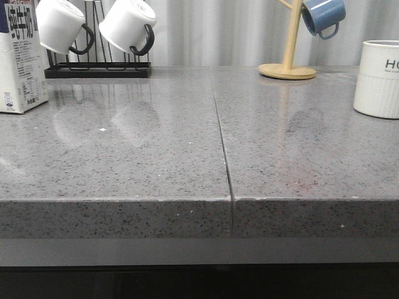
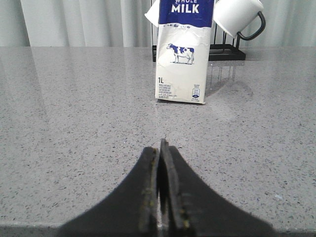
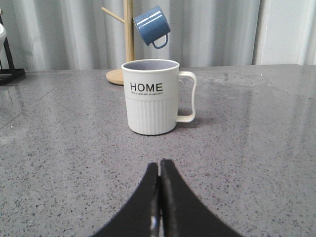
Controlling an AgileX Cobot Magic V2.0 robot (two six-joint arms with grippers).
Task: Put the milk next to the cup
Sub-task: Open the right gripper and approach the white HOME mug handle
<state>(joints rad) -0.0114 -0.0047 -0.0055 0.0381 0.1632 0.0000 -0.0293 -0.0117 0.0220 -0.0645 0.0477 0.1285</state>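
Note:
The milk carton (image 1: 19, 59) stands upright at the far left of the grey counter; in the left wrist view (image 2: 183, 54) it shows its blue "MILK" top and cow picture. The cream "HOME" cup (image 1: 378, 78) stands at the far right edge of the front view and in the middle of the right wrist view (image 3: 150, 96), handle to its side. My left gripper (image 2: 160, 148) is shut and empty, well short of the milk. My right gripper (image 3: 159, 165) is shut and empty, short of the cup. Neither arm shows in the front view.
A black rack (image 1: 96, 68) with two white black-handled mugs (image 1: 128, 25) stands behind the milk. A wooden mug tree (image 1: 288, 62) with a blue mug (image 1: 323, 15) stands behind the cup. A seam (image 1: 221, 137) runs down the counter's middle, and the counter's front edge (image 1: 199, 200) is near.

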